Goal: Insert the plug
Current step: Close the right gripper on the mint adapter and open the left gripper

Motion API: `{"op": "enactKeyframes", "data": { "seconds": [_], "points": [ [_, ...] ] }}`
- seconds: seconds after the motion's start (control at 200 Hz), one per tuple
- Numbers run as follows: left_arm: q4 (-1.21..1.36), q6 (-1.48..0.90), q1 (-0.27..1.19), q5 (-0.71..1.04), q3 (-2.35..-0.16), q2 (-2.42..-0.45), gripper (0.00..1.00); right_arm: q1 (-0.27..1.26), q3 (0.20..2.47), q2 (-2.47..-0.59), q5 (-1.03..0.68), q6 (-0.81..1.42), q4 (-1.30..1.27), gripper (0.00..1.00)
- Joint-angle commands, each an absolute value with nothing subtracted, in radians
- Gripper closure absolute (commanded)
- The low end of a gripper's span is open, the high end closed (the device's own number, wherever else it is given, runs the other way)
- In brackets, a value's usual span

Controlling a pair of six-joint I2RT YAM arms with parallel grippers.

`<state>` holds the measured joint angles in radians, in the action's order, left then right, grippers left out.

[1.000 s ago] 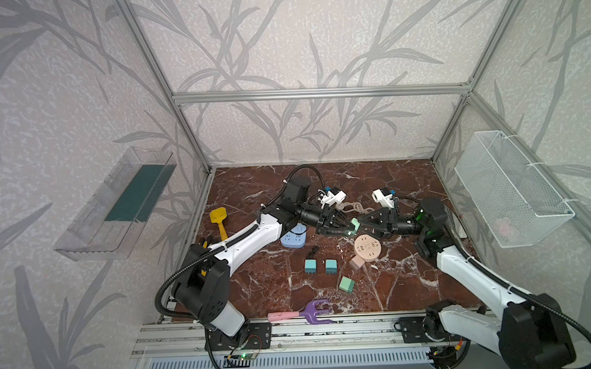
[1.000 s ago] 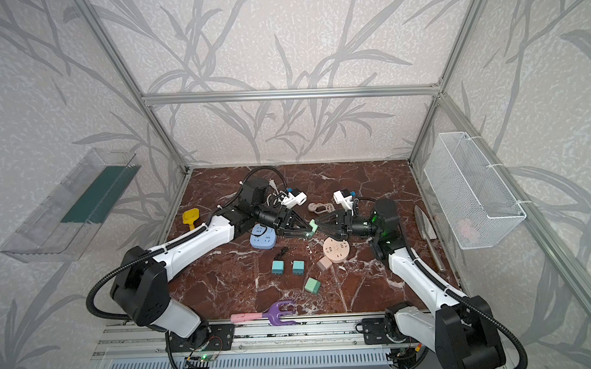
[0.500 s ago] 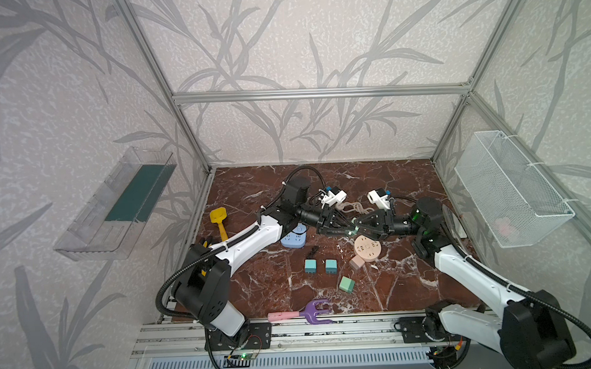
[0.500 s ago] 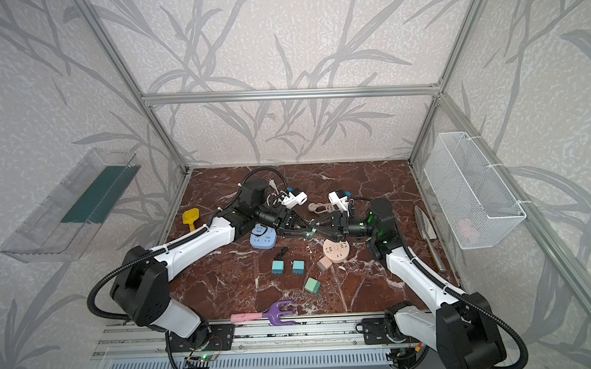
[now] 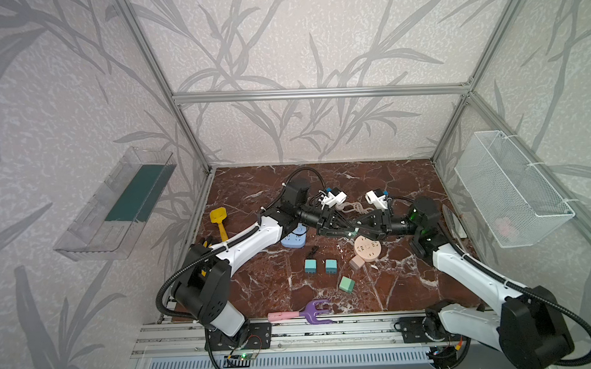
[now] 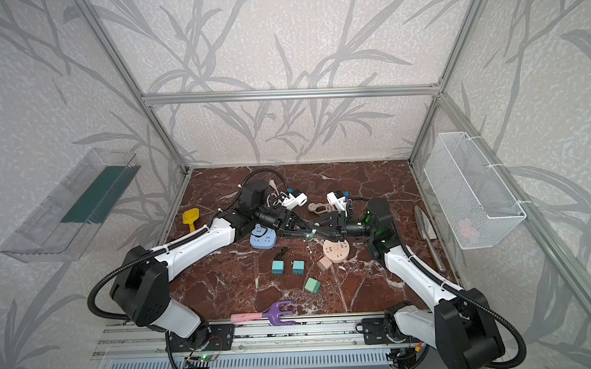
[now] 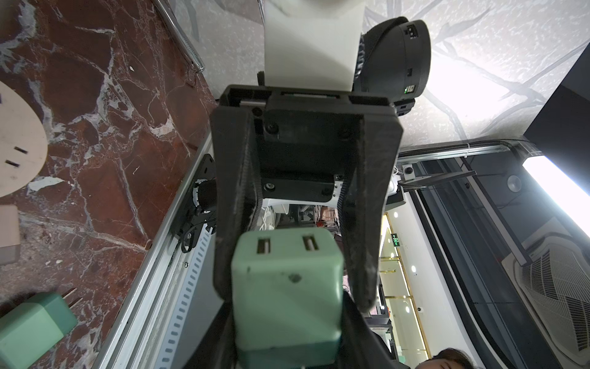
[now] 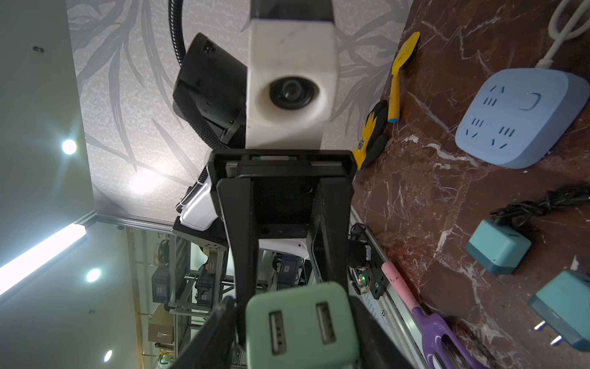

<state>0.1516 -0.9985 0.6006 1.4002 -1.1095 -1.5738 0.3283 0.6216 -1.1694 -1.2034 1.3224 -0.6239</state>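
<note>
A mint-green plug cube (image 7: 287, 294) with two USB slots (image 8: 300, 329) hangs above the marble floor mid-table, small in both top views (image 5: 351, 231) (image 6: 309, 235). My left gripper (image 7: 287, 351) is shut on it from the left side. My right gripper (image 8: 297, 345) faces it head-on from the right. Its fingers (image 7: 364, 255) straddle the same plug, with a thin gap on one side. A blue socket block (image 5: 294, 238) lies under the left arm. A round pink socket (image 5: 366, 248) lies just below the grippers.
Two teal plugs (image 5: 310, 266) (image 5: 330, 266), a green cube (image 5: 346, 285) and a pink cube (image 5: 356, 262) lie in front. A beige cable lies behind. A purple rake (image 5: 312, 312), a yellow shovel (image 5: 219, 220) and a wire basket (image 5: 510, 191) ring the area.
My right gripper has slid left to meet the left one, and its jaws have narrowed around the green plug. The left gripper has kept its hold.
</note>
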Motion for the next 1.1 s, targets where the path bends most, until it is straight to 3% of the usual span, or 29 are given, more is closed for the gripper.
{"op": "enactKeyframes", "data": {
  "seconds": [0.0,0.425,0.57,0.655,0.765,0.96,1.045,1.095],
  "points": [
    [0.175,-1.009,0.604,1.42,-1.096,-1.529,1.0,0.333,0.637,-1.179,-1.201,1.367,-0.732,0.45],
    [0.189,-1.014,0.59,1.41,-1.1,-1.561,1.0,0.331,0.607,-1.186,-1.206,1.424,-0.846,0.55],
    [0.205,-1.023,0.567,1.419,-1.123,-1.593,1.0,0.331,0.606,-1.191,-1.207,1.421,-0.851,0.63],
    [0.28,-1.074,0.559,1.429,-1.132,-1.621,1.0,0.331,0.611,-1.205,-1.207,1.42,-0.857,0.74],
    [0.519,-1.253,0.547,1.434,-1.138,-1.683,1.0,0.33,0.63,-1.246,-1.204,1.413,-0.854,1.0],
    [1.393,-1.926,0.48,1.399,-1.238,-1.936,0.96,0.319,0.705,-1.383,-1.182,1.386,-0.879,1.0],
    [1.419,-1.98,0.463,1.43,-1.338,-2.031,0.89,0.313,0.737,-1.443,-1.167,1.387,-0.899,1.0],
    [1.418,-1.979,0.453,1.423,-1.367,-2.06,0.78,0.311,0.758,-1.476,-1.163,1.385,-0.905,1.0]
  ]
}}
